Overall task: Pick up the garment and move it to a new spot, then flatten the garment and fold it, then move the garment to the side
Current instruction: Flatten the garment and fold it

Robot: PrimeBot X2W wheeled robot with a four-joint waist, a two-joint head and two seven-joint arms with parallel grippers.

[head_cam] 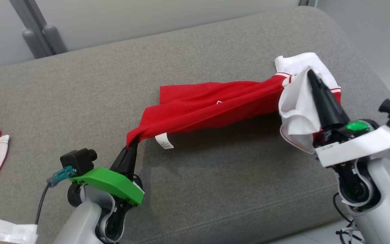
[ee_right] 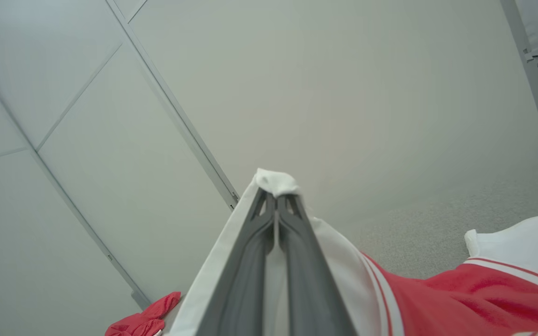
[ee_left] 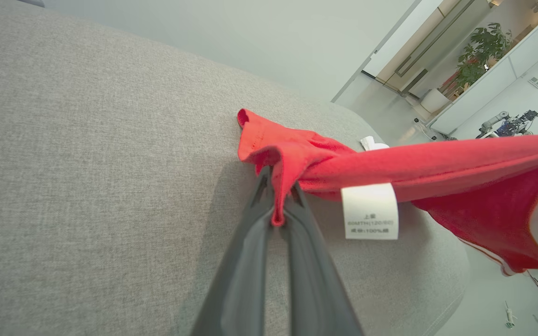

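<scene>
Bright diffuse light falling evenly; soft shadow lying beneath garment (head_cam: 212, 103); wrist views bowing at edges.

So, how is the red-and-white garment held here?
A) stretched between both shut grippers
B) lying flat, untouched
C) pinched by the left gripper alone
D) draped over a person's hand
A: the left gripper pinches the garment at its red end, the right gripper at its white end, cloth spanning between them.
</scene>
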